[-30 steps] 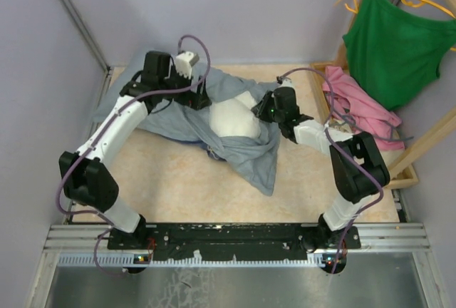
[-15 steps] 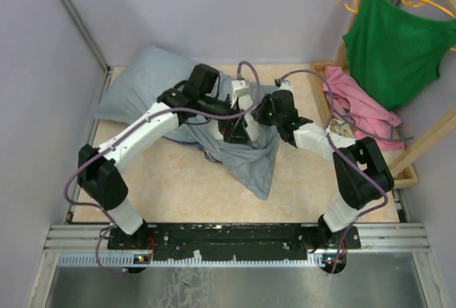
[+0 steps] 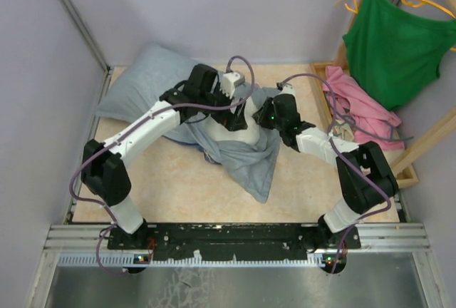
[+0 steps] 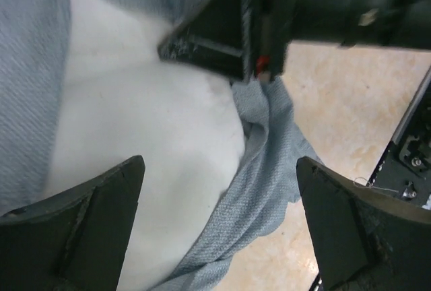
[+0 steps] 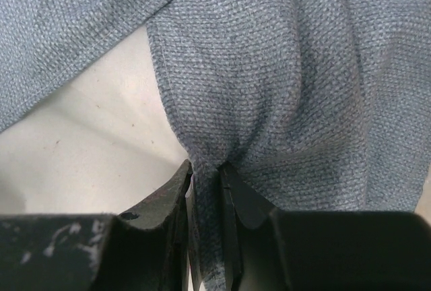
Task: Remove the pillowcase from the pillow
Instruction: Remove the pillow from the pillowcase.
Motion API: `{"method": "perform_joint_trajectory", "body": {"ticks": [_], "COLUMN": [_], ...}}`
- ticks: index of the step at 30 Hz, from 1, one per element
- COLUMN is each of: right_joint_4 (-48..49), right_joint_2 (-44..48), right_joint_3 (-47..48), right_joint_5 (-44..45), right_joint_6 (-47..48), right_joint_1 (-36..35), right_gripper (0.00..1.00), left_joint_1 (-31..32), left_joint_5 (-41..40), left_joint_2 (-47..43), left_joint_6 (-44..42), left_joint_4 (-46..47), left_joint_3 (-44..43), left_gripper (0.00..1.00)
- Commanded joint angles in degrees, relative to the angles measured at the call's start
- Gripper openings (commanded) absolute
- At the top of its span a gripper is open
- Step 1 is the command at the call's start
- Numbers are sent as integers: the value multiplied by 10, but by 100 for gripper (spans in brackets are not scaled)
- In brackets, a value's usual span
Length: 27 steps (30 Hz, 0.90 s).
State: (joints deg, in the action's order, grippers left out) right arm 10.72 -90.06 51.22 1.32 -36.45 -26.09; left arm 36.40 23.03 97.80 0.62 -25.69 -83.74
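Toward the far edge of the table (image 3: 178, 187), seen from above, the pillow (image 3: 226, 131) is partly covered by the pillowcase (image 3: 139, 83), and both arms are bent inward over it. At the left wrist, the left gripper (image 4: 219, 170) is spread wide above bare white pillow, with nothing held. At the right wrist, the right gripper (image 5: 206, 170) is clamped on a pillowcase fold.
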Motion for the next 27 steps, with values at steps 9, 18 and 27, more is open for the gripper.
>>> {"method": "perform_joint_trajectory", "body": {"ticks": [9,18,27], "right_joint_4": [-78,-68,-76], "right_joint_2": [22,31,66], "right_joint_3": [-30,-46,-72], "right_joint_5": [7,1,13], "right_joint_6": [24,21,18], "right_joint_1": [2,2,2], "right_gripper": [20,21,23], "left_joint_1": [-7,13,60], "left_joint_5": [107,-183,-321], "left_joint_2": [-27,0,117], "left_joint_6": [-94,69,57], "left_joint_4": [-109,113,147], "left_joint_3": [-85,42,41], "left_gripper": [100,100,100]}}
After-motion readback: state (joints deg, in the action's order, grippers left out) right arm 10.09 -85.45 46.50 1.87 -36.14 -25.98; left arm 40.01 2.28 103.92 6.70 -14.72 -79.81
